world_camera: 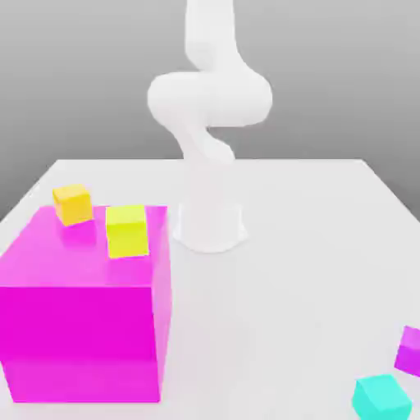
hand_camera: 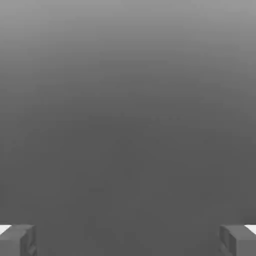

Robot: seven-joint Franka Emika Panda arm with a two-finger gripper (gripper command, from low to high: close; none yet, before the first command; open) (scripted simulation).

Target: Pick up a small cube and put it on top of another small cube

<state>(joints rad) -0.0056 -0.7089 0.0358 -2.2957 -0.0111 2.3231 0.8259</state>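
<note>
- In the exterior view, the white robot arm [world_camera: 209, 102] stands on its round base at the back middle of the flat white counter [world_camera: 287, 271], folded high and well apart from every cube.
- A large magenta block [world_camera: 82, 320] sits at the exterior view's left. On its top rest a small orange-yellow cube [world_camera: 72, 203], near the back edge, and a small lime-yellow cube [world_camera: 126, 230], just beside the right edge. The two are near each other but apart.
- At the exterior view's lower right, a small cyan cube [world_camera: 381, 397] and a small purple cube [world_camera: 408, 350] lie on the counter, near each other.
- I judge that the task is at its start: no cube is held and none is stacked. The next move calls for choosing one small cube, bringing the hand above it and lowering straight down.
- The room behind is a plain grey backdrop.
- In the hand view, the gripper [hand_camera: 128, 240] has its jaws spread wide with nothing between them; only the grey fingertips [hand_camera: 17, 240] stand before the grey background.
</note>
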